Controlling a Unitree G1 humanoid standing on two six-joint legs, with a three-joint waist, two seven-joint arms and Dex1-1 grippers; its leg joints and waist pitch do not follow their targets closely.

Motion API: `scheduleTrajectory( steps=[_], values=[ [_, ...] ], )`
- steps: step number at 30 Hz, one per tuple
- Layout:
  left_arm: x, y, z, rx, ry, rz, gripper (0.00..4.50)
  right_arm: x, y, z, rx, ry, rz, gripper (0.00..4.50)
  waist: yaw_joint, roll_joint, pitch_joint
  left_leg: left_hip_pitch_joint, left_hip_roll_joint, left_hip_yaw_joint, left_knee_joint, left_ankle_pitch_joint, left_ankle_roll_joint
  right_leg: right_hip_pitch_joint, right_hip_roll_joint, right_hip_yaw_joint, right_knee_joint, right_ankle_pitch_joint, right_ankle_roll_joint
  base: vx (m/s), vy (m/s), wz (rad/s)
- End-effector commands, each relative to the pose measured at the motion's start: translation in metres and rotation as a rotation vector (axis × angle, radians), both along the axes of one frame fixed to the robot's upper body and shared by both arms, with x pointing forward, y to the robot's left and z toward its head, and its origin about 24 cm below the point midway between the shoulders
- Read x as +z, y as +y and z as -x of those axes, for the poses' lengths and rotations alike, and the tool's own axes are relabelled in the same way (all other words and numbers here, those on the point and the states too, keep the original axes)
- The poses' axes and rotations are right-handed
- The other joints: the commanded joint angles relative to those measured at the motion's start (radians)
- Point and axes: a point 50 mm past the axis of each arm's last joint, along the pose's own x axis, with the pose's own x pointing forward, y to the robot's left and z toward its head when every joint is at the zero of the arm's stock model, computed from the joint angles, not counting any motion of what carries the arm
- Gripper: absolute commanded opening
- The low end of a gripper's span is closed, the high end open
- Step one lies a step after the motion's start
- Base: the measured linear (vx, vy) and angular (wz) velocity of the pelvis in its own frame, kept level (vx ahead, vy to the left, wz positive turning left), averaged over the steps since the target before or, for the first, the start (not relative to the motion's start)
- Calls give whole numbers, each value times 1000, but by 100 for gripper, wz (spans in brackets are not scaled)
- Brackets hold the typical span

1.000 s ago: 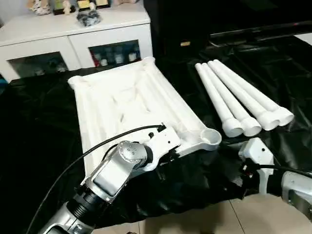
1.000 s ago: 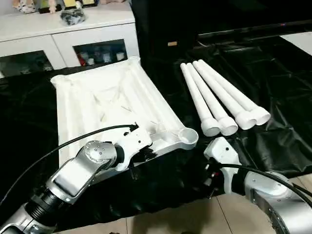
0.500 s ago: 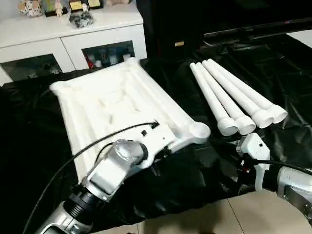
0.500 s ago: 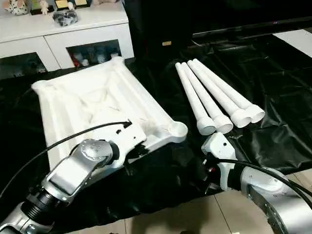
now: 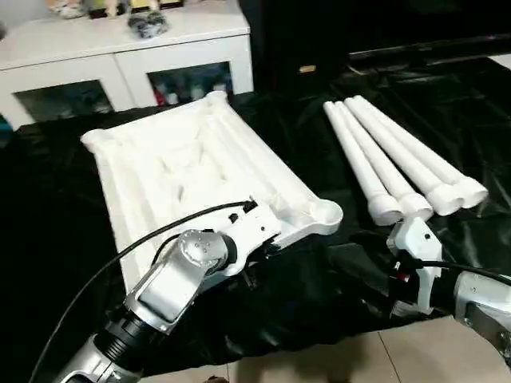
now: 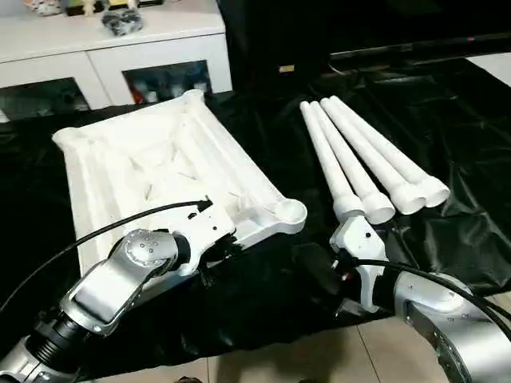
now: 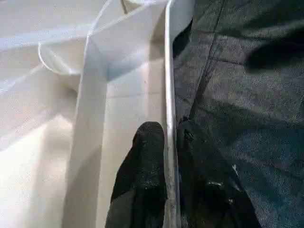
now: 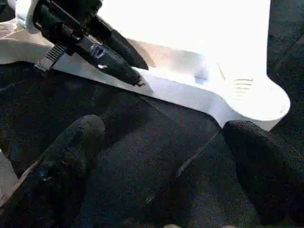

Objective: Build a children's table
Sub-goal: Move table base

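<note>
The children's table top [image 5: 184,167] lies ribbed underside up on the black cloth, a round corner socket [image 5: 326,214] at its near right. My left gripper [image 7: 168,142] sits at the near short edge, its black fingers [image 7: 147,142] closed on either side of the thin white rim. Several white legs [image 5: 383,159] lie side by side to the right, flared ends toward me. Low over the cloth in front of the socket corner, my right gripper [image 8: 166,156] stands wide open with nothing between its fingers [image 8: 71,142].
A white cabinet [image 5: 120,48] with glass doors stands behind the draped table. The black cloth [image 5: 447,120] is wrinkled around the legs. The table's front edge drops to tiled floor [image 5: 447,351] just below my right arm.
The table top has slid left, away from the legs, with my left gripper on its rim. The right arm has hardly moved. The camera has shifted.
</note>
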Motion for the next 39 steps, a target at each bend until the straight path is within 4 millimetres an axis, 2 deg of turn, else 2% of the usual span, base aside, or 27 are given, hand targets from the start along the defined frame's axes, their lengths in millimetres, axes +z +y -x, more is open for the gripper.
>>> scheduleTrajectory(
  steps=[1,7,11,14,16,17,18,19,20,21,22,24,25,26,27,28,29,30,31,32,33,34,35,36,37,38,39],
  values=[
    [6,3,-2,1,-24,28,112,3,-2,-2,-7,-6,-1,450,5,-28,-47,13,90,-44,-97,-176,85,31,-43,16,-57,-135,-253,0,0,0],
    [42,16,2,57,-95,223,112,14,-3,3,-26,-34,-57,450,5,-19,-46,12,91,-45,-95,-162,95,35,-45,14,-51,-107,-274,0,0,0],
    [66,37,-2,271,-294,426,112,25,0,4,-86,-97,-143,450,-2,-30,-41,5,94,-43,-98,-198,95,36,-47,15,-59,-158,-265,0,0,0],
    [64,65,-4,581,-360,482,112,26,7,-7,-243,-216,-158,450,-7,-40,-41,7,88,-42,-98,-212,74,27,-39,12,-67,-214,-242,0,0,0],
    [56,72,-3,661,-376,460,112,19,8,-22,-400,-246,-154,450,-11,-32,-41,16,95,-54,-107,-235,20,20,-18,4,-60,-242,-201,0,0,0],
    [55,72,-2,669,-375,460,112,18,8,-23,-419,-245,-153,450,-9,-46,-29,-28,74,-87,-122,-250,51,42,-23,-31,-44,-226,-199,0,0,0],
    [52,72,-2,705,-392,452,112,16,10,-30,-465,-264,-149,450,-16,-33,-32,-26,79,-132,-137,-354,43,45,-9,-63,-42,-231,-187,-39,-23,28],
    [48,71,-2,734,-406,434,112,15,13,-36,-504,-269,-156,450,-30,-7,-53,15,94,-187,-136,-373,45,34,12,-84,-20,-153,-221,11,-61,60],
    [48,71,-2,734,-406,434,112,15,13,-36,-504,-269,-156,450,-40,4,-46,20,107,-231,-150,-359,56,24,29,-86,6,-134,-236,11,-61,60],
    [40,67,-2,769,-401,408,112,14,20,-44,-524,-272,-173,450,-53,17,-46,49,127,-306,-165,-287,92,9,52,-77,55,-178,-205,6,-106,63],
    [38,67,-3,783,-401,401,112,14,21,-45,-525,-269,-175,450,-52,13,-41,57,133,-334,-169,-251,111,-7,54,-68,79,-204,-196,2,-163,59],
    [34,66,-3,822,-403,382,112,13,27,-47,-512,-268,-175,450,-38,-5,-45,51,77,-392,-170,-176,151,-16,54,-15,89,-230,-232,-5,-194,62],
    [33,66,-3,828,-400,379,112,13,28,-48,-510,-269,-176,450,-32,-35,-51,27,8,-373,-153,-175,139,20,36,13,26,-173,-361,-23,-280,74],
    [34,64,-4,814,-408,379,112,13,28,-49,-512,-269,-178,450,-20,-47,-46,-7,-30,-342,-122,-183,138,47,13,17,-19,-173,-460,-23,-280,74],
    [35,63,-4,805,-416,379,112,13,28,-50,-519,-269,-180,450,40,-72,-61,-81,-79,-112,157,-171,73,126,-84,10,-110,-175,-608,-10,-286,72],
    [35,63,-4,805,-416,379,112,13,28,-50,-519,-269,-180,450,25,-87,-26,-91,-57,-85,184,-141,76,85,-91,-29,-121,-197,-526,-23,-269,53],
    [37,63,-4,796,-444,377,112,12,27,-51,-537,-251,-200,450,27,-93,-20,-94,-42,-67,205,-122,55,77,-95,-66,-121,-228,-474,-23,-269,53],
    [38,62,-5,796,-444,373,112,10,27,-52,-552,-235,-186,450,33,-85,-16,-61,-12,-46,180,-187,51,84,-110,-71,-134,-287,-417,-22,-253,50],
    [38,62,-5,796,-444,373,112,10,27,-52,-552,-235,-186,450,40,-78,-37,-19,-11,-36,91,-251,75,89,-27,-8,-120,-238,-293,-1,-115,30],
    [39,62,-6,796,-450,378,112,8,27,-53,-555,-226,-176,450,36,-61,-47,-22,10,-47,49,-201,114,117,-22,-14,-117,-208,-211,-4,-221,43],
    [40,59,-7,768,-441,382,112,5,28,-53,-559,-204,-156,450,47,-8,-65,72,196,-157,-44,-22,229,48,32,-78,-48,-107,10,-39,-216,30],
    [40,59,-7,764,-439,382,112,5,28,-53,-559,-202,-154,450,17,-14,-91,173,391,-259,-52,307,395,-83,-49,-15,135,-165,75,-4,-304,31],
    [38,57,-8,738,-409,389,130,3,30,-53,-557,-191,-143,450,2,-32,-99,206,360,-257,-7,581,442,-136,-83,39,163,-95,55,0,-198,19],
    [37,56,-8,733,-398,392,130,3,30,-52,-555,-190,-142,450,-1,-64,-85,153,211,-209,75,841,381,-146,-133,137,103,147,50,0,0,0],
    [35,55,-9,734,-368,418,130,2,32,-52,-559,-182,-134,450,32,-113,-51,-10,1,-93,58,467,253,-23,-52,107,7,285,189,-155,196,10],
    [34,54,-9,739,-350,437,141,1,33,-52,-562,-179,-128,450,45,-75,-56,-3,0,-83,41,294,208,-20,-56,86,-11,138,134,-155,196,10],
    [35,54,-10,743,-336,467,159,0,33,-53,-577,-176,-125,450,38,-68,-48,3,-5,-72,7,22,113,-19,-18,51,-27,-150,75,-227,157,4]
  ],
)
